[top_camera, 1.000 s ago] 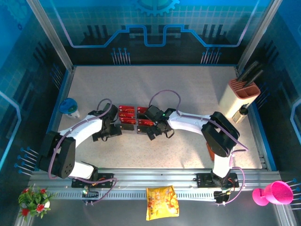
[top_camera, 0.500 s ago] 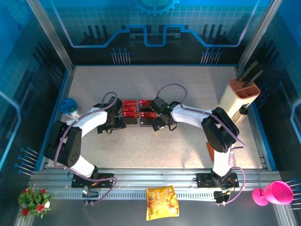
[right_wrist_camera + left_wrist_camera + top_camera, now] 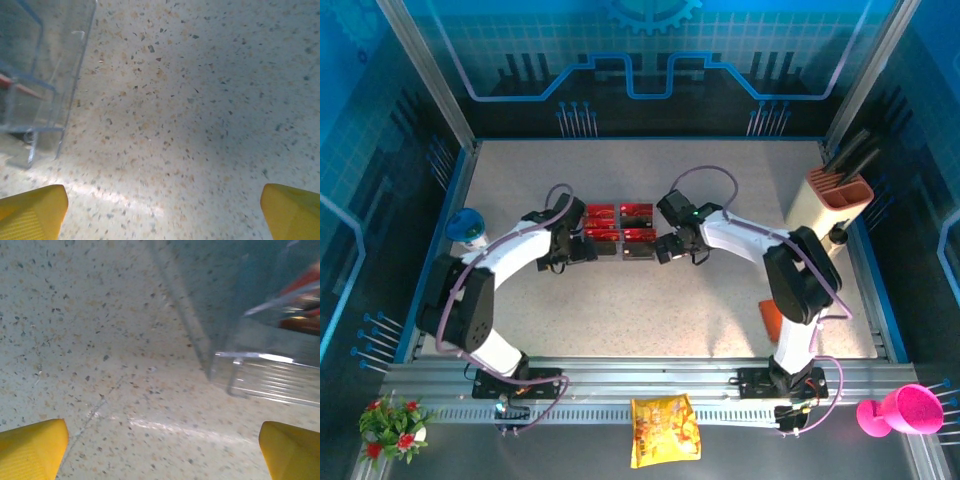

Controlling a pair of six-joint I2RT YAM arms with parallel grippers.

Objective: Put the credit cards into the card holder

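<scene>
Several red credit cards (image 3: 603, 216) with black bands stand in two clear plastic racks (image 3: 636, 224) at mid-table. My left gripper (image 3: 582, 250) sits just left of the racks, open, its yellow fingertips (image 3: 30, 447) wide apart over bare table, with a rack corner and a red card edge (image 3: 305, 287) ahead at the right. My right gripper (image 3: 666, 248) sits just right of the racks and is open too, with a rack (image 3: 37, 85) at its upper left. A flat orange item lies at the right, partly hidden behind my right arm.
A white block with an orange top (image 3: 832, 205) stands at the back right. A blue cup (image 3: 467, 228) sits at the left edge. On the near rail lie a yellow snack bag (image 3: 663, 431), a pink cup (image 3: 900, 410) and flowers (image 3: 390, 420).
Both grippers have moved toward the back of the table. The two racks of red cards have shifted back and closer together between them.
</scene>
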